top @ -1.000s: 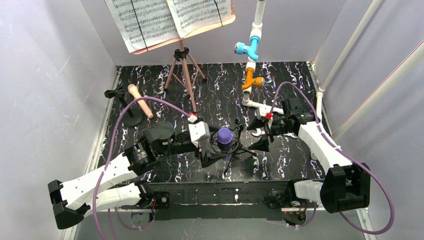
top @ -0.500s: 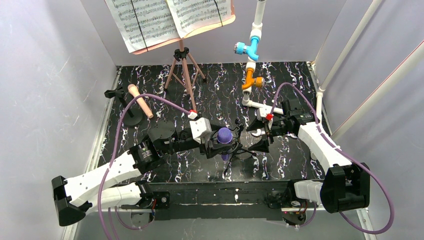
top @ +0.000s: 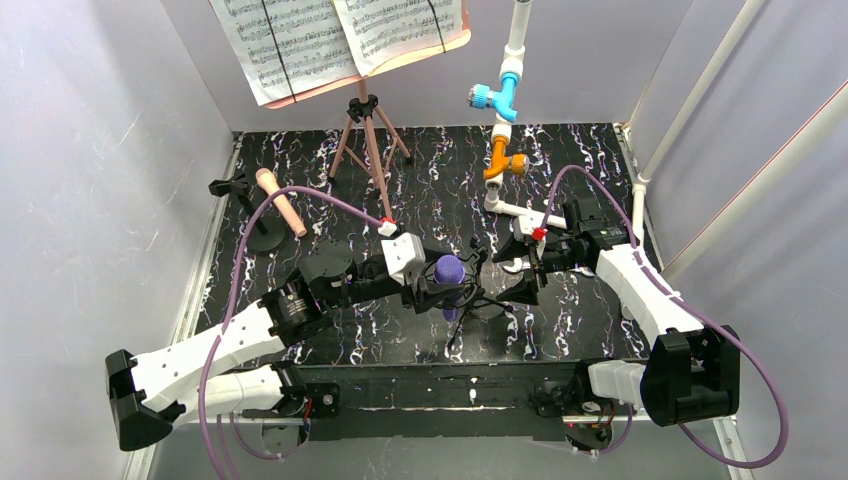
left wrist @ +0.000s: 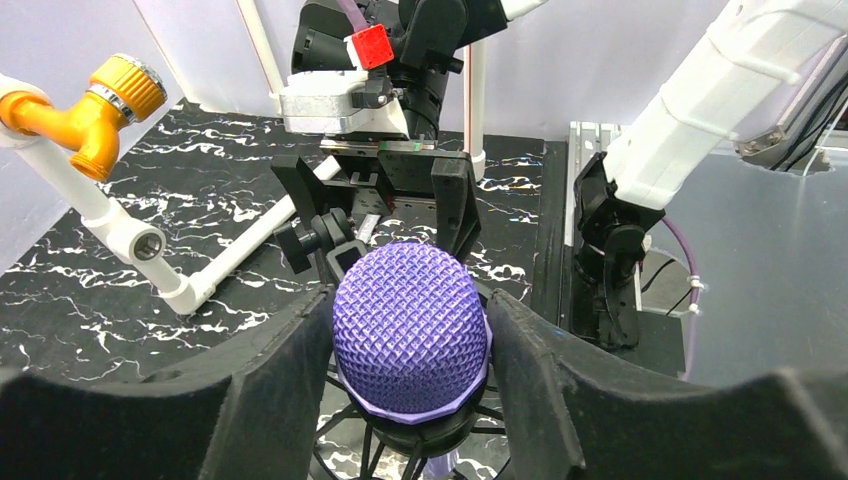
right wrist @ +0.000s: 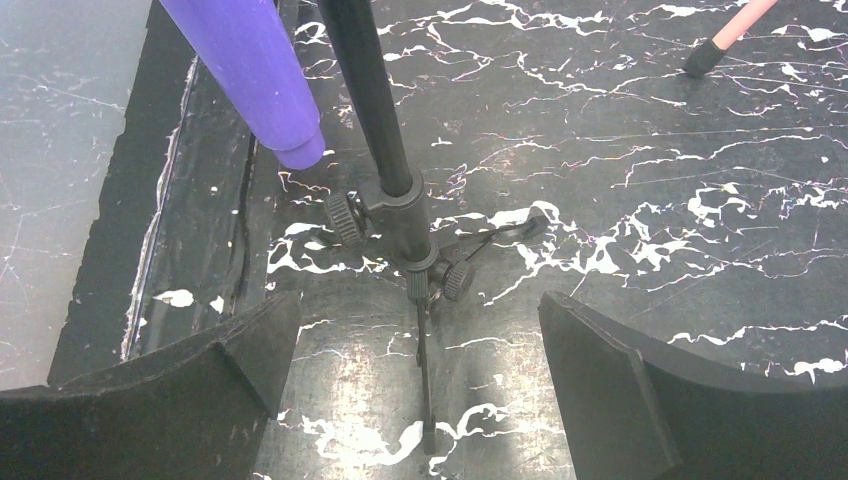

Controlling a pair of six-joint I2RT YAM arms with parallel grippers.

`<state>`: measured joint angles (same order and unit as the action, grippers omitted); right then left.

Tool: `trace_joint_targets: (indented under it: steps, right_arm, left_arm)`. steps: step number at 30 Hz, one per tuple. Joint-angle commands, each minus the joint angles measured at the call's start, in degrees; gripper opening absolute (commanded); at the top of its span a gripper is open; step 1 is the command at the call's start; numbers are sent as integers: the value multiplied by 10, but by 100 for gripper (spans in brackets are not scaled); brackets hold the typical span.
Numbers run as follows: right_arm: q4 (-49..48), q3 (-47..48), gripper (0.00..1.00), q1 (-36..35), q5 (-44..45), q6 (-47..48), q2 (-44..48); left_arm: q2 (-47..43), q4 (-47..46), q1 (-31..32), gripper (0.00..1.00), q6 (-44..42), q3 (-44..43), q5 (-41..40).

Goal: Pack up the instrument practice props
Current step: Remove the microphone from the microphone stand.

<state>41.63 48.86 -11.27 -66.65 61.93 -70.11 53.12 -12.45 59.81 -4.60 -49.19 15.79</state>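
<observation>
**Top external.** The left gripper (top: 437,287) sat around the head of the purple microphone (top: 449,270). The microphone stood in its black tripod holder (top: 470,300) near the front middle of the table (top: 600,160). The right gripper (top: 522,272) hovered just right of that holder, jaws spread wide and holding nothing. The peach microphone (top: 281,203) lay beside a round-based holder (top: 262,238) at the left edge. The music sheets (top: 300,40) lay on the music rest (top: 445,44), upright on its tripod legs (top: 370,150) at the back. The white pipe (top: 510,70) stood at back right. We judged the task barely begun: nothing looked packed, no box or case was in sight, and every prop remained to be put away.

**Left wrist.** Only this view showed the grip itself. The left pads (left wrist: 270,385) flanked the mesh head and appeared pressed against it on both sides. We read this as clamped on the purple microphone, though shadow hid the exact contact line. Beyond it the right gripper faced us, spread apart.

**Right wrist.** This view showed what the others hid: the microphone's purple handle hanging free beside the holder's pole, and the holder's folding foot on the table. The right pads (right wrist: 230,360) stood either side of that foot, apart from it.
</observation>
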Motion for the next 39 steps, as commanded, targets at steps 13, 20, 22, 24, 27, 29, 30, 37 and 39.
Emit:
trace_joint_targets:
  steps: [13,20,22,24,27,29,30,37,39]
  right_arm:
    - [6,-2,99,1,-16,20,-3]
    - [17,1,98,1,-15,33,-2]
    - [21,1,98,1,-15,35,-1]
    - [22,1,98,1,-16,38,1]
    - [24,1,99,1,-15,41,2]
    - [24,1,98,1,-14,42,2]
    - [25,1,98,1,-15,43,2]
    - [25,0,98,1,-13,45,0]
    - [26,0,98,1,-12,46,-1]
  left_arm:
    - [6,32,3,36,-10,-26,-13]
    - [8,38,3,0,0,-112,-66]
    - [11,38,2,0,2,-126,-69]
    - [13,39,2,0,1,-144,-78]
    - [12,44,1,0,-8,-183,-104]
    - [13,54,-1,0,-18,-218,-123]
    - [16,60,-2,0,-25,-237,-133]
    - [26,111,-3,0,-62,-341,-170]
    - [21,118,-3,0,-71,-354,-176]
